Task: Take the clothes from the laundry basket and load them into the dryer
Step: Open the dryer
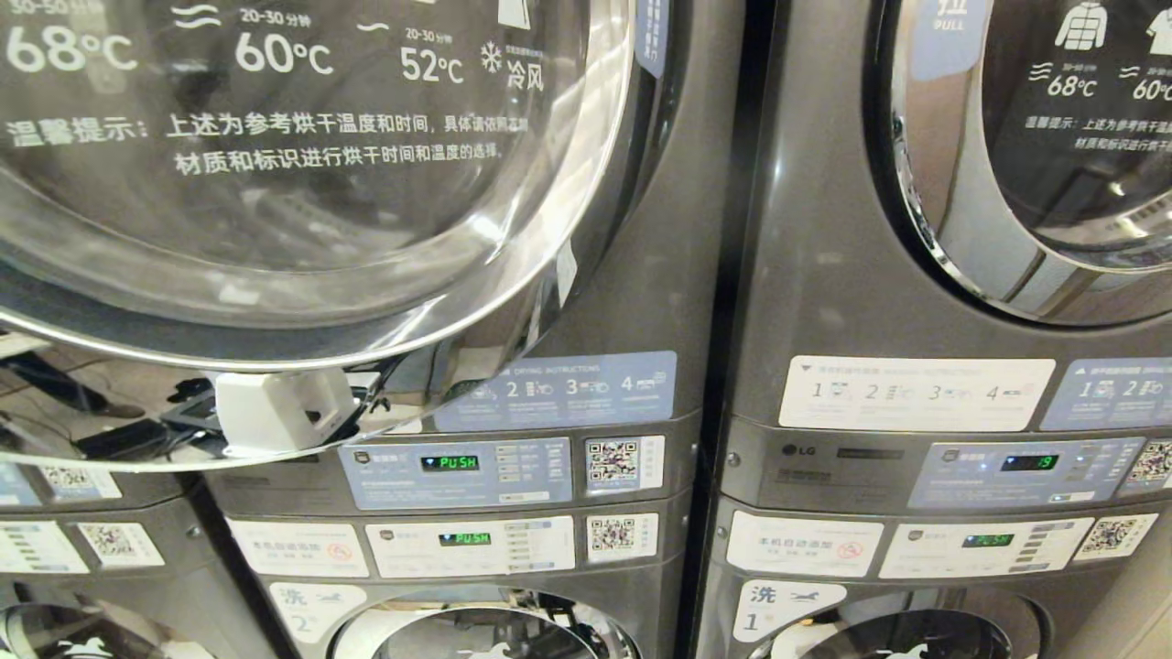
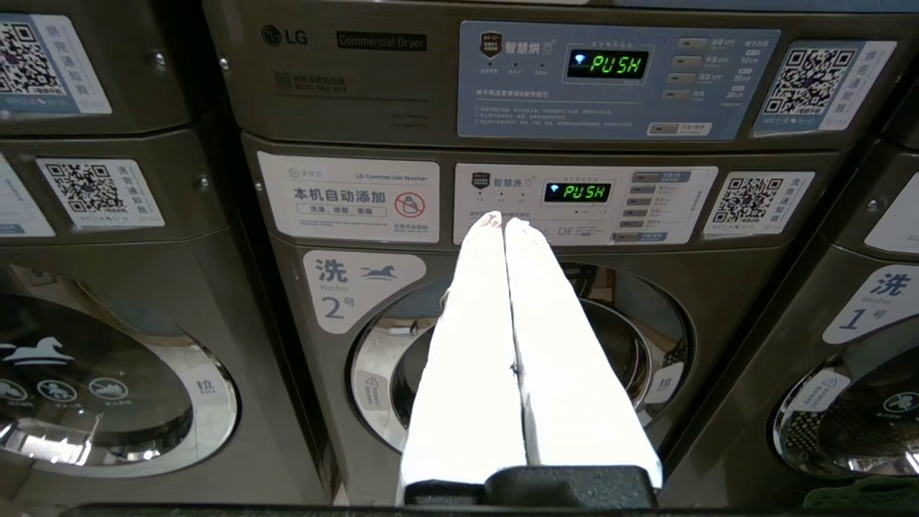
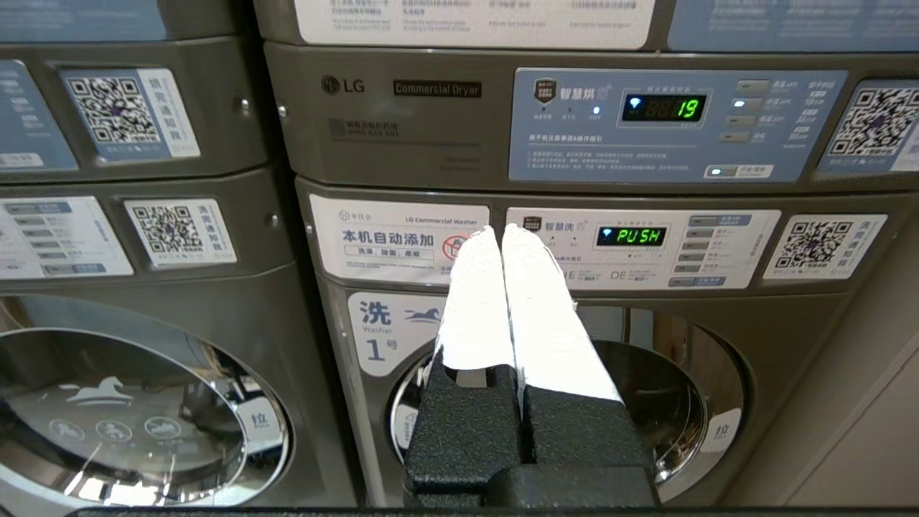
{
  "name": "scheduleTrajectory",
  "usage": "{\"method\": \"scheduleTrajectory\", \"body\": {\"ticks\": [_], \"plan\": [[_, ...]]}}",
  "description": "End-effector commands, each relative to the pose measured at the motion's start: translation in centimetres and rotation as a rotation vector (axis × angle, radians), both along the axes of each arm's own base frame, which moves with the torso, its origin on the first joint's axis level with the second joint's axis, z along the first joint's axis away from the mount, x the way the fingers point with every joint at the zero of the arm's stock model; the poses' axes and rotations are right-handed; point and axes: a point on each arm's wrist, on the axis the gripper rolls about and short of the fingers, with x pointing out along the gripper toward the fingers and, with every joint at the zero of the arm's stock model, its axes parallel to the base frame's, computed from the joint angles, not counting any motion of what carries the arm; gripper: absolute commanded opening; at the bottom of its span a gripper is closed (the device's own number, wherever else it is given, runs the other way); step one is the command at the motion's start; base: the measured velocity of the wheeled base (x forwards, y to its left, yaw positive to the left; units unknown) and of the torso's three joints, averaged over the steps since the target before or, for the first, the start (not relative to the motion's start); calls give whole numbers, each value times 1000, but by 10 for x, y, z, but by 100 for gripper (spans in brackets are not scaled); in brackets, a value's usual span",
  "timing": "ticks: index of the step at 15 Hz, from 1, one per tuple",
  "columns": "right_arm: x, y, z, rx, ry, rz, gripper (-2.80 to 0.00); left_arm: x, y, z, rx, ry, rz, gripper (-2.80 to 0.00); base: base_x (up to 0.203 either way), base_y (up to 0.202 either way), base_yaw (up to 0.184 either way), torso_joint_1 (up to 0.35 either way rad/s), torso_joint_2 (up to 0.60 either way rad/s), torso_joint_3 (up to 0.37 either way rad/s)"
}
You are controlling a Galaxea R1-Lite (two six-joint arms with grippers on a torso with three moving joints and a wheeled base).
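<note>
The dryer's round glass door [image 1: 302, 183] fills the upper left of the head view and overlaps the panels below it, as if swung outward. Its control panel [image 1: 453, 471] reads PUSH, and the same panel [image 2: 617, 79] shows in the left wrist view. The laundry basket and clothes are out of view. My left gripper [image 2: 505, 219] is shut and empty, held in front of washer 2 [image 2: 359, 287]. My right gripper [image 3: 500, 230] is shut and empty, facing washer 1 [image 3: 388, 330]. Neither arm appears in the head view.
A second dryer [image 1: 1053, 137] stands on the right; its display [image 3: 664, 108] shows 19. Both lower washer panels [image 3: 632, 237] read PUSH. More stacked machines [image 2: 108, 287] stand further left. Something green [image 2: 876, 494] shows at the left wrist view's edge.
</note>
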Motion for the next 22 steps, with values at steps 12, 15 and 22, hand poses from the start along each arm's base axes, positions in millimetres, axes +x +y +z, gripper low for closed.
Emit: {"method": "scheduleTrajectory", "body": {"ticks": [12, 15, 22], "plan": [[0, 0, 0, 6, 0, 0, -280, -14, 0, 44, 75, -159, 15, -280, 0, 0, 0, 0, 0, 72], [0, 0, 0, 6, -2, 0, -280, -13, 2, 116, 40, -226, 73, -280, 0, 0, 0, 0, 0, 0], [0, 0, 0, 6, -1, 0, -280, 85, 5, 207, -155, -239, 255, -280, 0, 0, 0, 0, 0, 0]]}}
